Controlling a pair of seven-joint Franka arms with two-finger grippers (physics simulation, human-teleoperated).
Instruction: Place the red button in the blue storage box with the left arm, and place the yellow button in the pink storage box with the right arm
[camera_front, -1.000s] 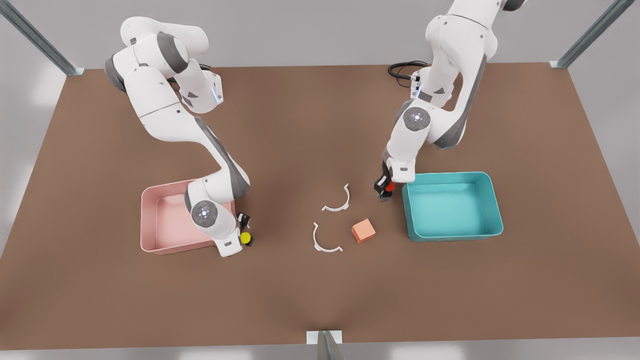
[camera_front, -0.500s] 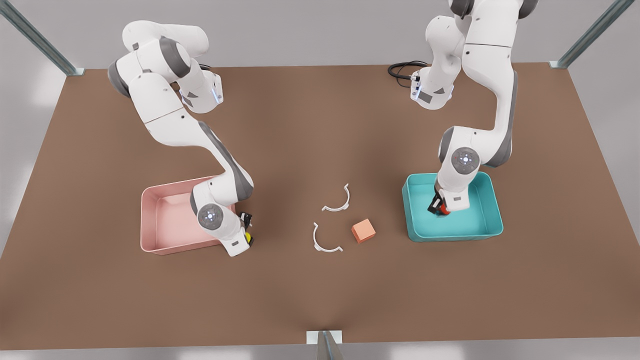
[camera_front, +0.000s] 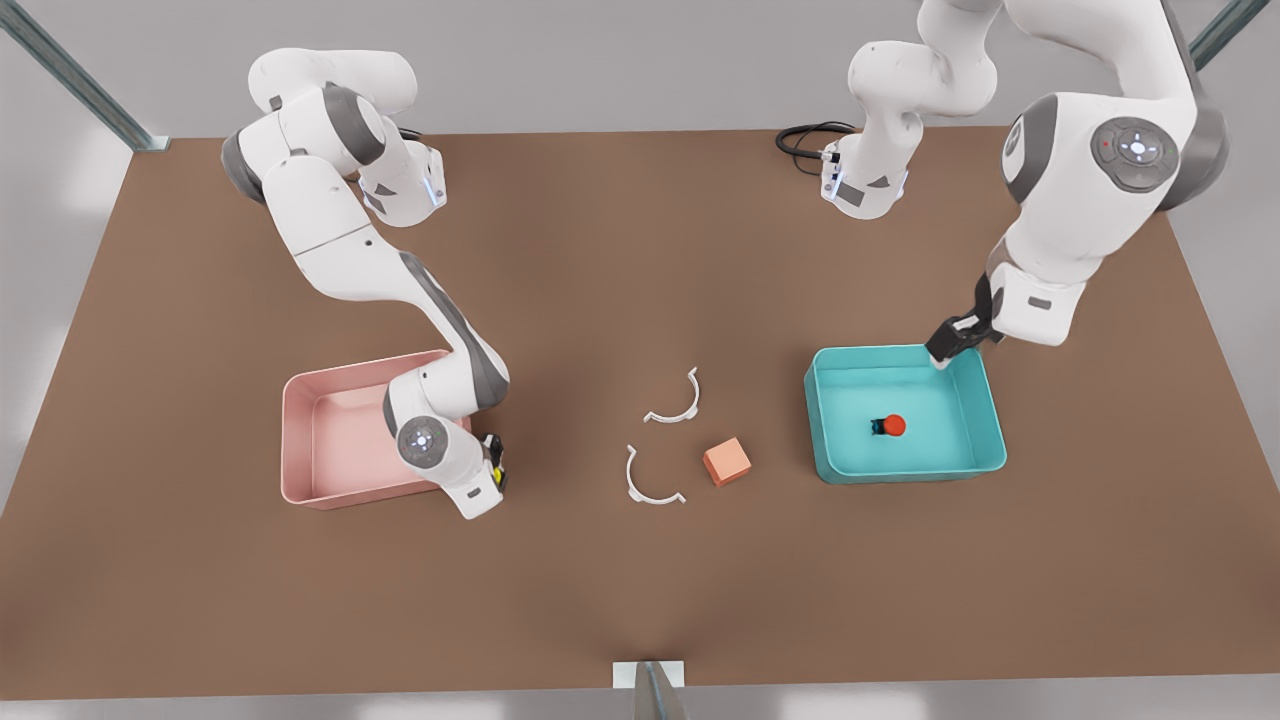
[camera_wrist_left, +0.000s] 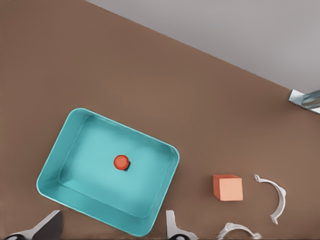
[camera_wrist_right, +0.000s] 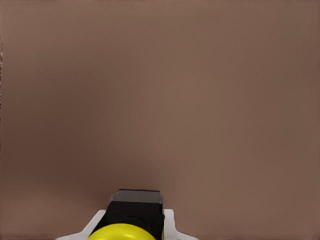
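Your left gripper (camera_front: 950, 343) hangs above the far corner of the blue storage box (camera_front: 988, 415), toward the front view's right. Its two fingertips (camera_wrist_left: 172, 227) stand wide apart in the left wrist view, nothing between them. The red button (camera_front: 893, 425) sits on the floor of the blue storage box, roughly mid-tub, clear of all four walls, red cap up on its black base; you see the same from the left wrist view (camera_wrist_left: 121, 162).

Your right gripper (camera_front: 493, 470) is low at the table (camera_front: 600, 600), just beside the pink storage box (camera_front: 300, 440) at its near corner on the side facing the table centre. It is clamped on the yellow button (camera_wrist_right: 125, 227): in the right wrist view the black base and yellow cap sit between the pale fingers (camera_wrist_right: 169, 222), with bare table beyond. In the front view only a sliver of yellow (camera_front: 495, 474) peeks out by the wrist, outside the pink tub's wall. Can't tell whether the button touches the table or is lifted.

Between the two tubs: an orange cube (camera_front: 727, 461) on the table, and two white C-shaped clips, one (camera_front: 675, 400) farther back, one (camera_front: 650, 478) nearer and just beside the cube. All three well apart from both boxes.
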